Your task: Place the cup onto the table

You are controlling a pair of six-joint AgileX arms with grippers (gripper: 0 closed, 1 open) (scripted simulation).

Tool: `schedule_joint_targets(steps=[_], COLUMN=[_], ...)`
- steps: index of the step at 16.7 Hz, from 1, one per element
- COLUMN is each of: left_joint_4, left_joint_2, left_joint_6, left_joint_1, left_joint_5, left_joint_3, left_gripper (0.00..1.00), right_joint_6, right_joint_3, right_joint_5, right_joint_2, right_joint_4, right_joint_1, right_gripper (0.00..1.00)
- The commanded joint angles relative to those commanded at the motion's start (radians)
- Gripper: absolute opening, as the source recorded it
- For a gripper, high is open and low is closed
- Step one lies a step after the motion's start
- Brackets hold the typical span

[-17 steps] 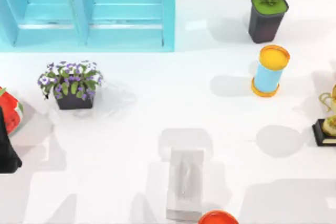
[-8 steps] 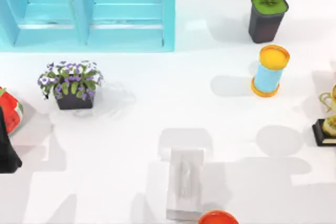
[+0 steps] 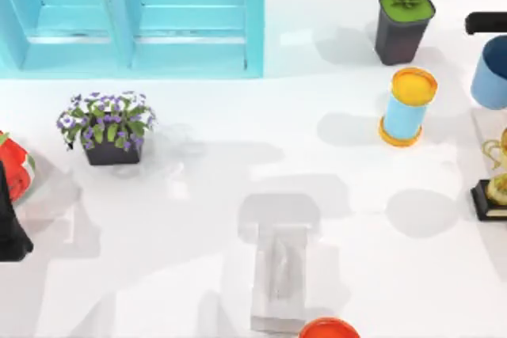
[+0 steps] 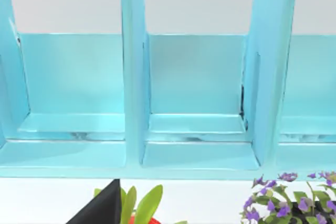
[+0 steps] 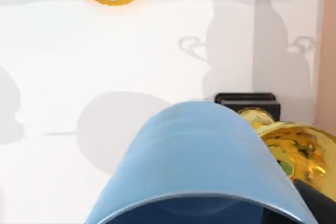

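The cup point(image 3: 492, 74) appears at the right edge of the table point(image 3: 222, 180), above the gold trophy point(image 3: 495, 187) and just beside the light-blue cylinder point(image 3: 407, 107). The right end effector point(image 3: 485, 23) is a dark shape at the cup's far side; its fingers grip the cup. In the right wrist view the cup point(image 5: 202, 166) hangs above the white surface. The left arm point(image 3: 11, 223) stays parked at the left edge.

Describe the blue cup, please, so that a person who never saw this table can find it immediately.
Look at the right edge of the white table, between the green plant in a dark pot and the golden trophy. The cup is there, at the right gripper. Unlike the nearby light-blue cylinder, it is plain medium blue, without yellow ends.
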Motion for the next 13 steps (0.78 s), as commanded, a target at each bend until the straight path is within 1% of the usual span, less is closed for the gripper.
schedule_joint_targets(steps=[4,7,10,13], left_joint_4=[0.0,0.0,0.0,0.0], left_joint_2=[0.0,0.0,0.0,0.0], left_joint_6=[0.0,0.0,0.0,0.0], left_joint_1=[0.0,0.0,0.0,0.0], left_joint_5=[0.0,0.0,0.0,0.0], left_joint_3=[0.0,0.0,0.0,0.0], left_gripper=[1.0,1.0,1.0,1.0], right_joint_6=[0.183,0.277,0.322,0.325], right_joint_3=[0.221,0.338,0.4,0.405], right_joint_5=[-0.025,-0.044,-0.055,-0.056], right_joint_2=[0.22,0.362,0.443,0.448], right_joint_4=[-0.03,-0.059,-0.08,-0.081], right_joint_1=[0.176,0.267,0.311,0.315], right_gripper=[0.0,0.0,0.0,0.0])
